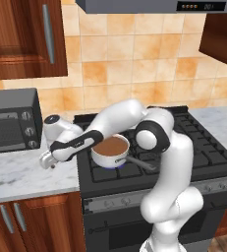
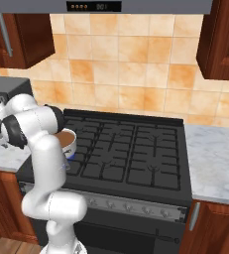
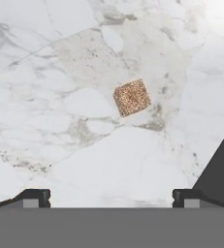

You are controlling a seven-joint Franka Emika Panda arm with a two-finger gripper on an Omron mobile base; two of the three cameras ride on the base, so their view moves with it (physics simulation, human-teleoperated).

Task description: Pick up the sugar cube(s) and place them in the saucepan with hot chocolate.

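Directly under the hand, a tiny tan-brown speckled sugar cube (image 3: 132, 98) lies on the white, grey-veined marble counter (image 3: 60, 121). In the hand view it reads as a small square lump with slightly rounded corners and a grainy, dotted surface, turned a little so its edges run at a slant. It sits alone on bare stone, touching nothing else.

The two-finger gripper (image 3: 111, 196) hangs above it with its dark tips spread wide apart, nothing between them; the cube lies ahead of the gap, apart from both tips. A dark edge of the black gas stove (image 3: 222, 169) cuts in at that view's right side.

From the left base view, the gripper (image 1: 47, 160) is over the counter strip between the dark grey toaster oven (image 1: 12, 120) and the stove's left edge. The small round white-silver saucepan (image 1: 111, 150), filled with brown liquid, stands on the stove's front left burner, its long dark grey handle (image 1: 139, 162) pointing toward the front right.
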